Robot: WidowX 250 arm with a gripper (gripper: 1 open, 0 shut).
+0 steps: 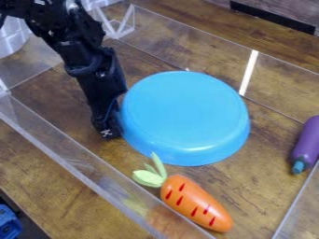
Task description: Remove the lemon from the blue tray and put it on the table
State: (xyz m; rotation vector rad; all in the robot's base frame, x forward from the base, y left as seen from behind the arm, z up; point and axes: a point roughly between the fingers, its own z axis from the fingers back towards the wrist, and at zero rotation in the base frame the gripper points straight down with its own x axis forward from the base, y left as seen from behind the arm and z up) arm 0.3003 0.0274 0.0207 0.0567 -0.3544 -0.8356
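Observation:
The blue tray (pixel 187 115) lies upside down in the middle of the table (pixel 268 79), and its upturned bottom shows nothing on it. No lemon shows in this view; it is either hidden or out of view. My gripper (pixel 108 129) points straight down at the tray's left rim, with its tip at table level. Dark fingers (pixel 111 133) bunch together there, and I cannot make out whether they are open or shut, or whether anything sits between them.
An orange toy carrot (pixel 189 200) with a green top lies in front of the tray. A purple eggplant (pixel 307 142) rests at the right edge. Clear acrylic walls (pixel 75 157) edge the table on the front and left.

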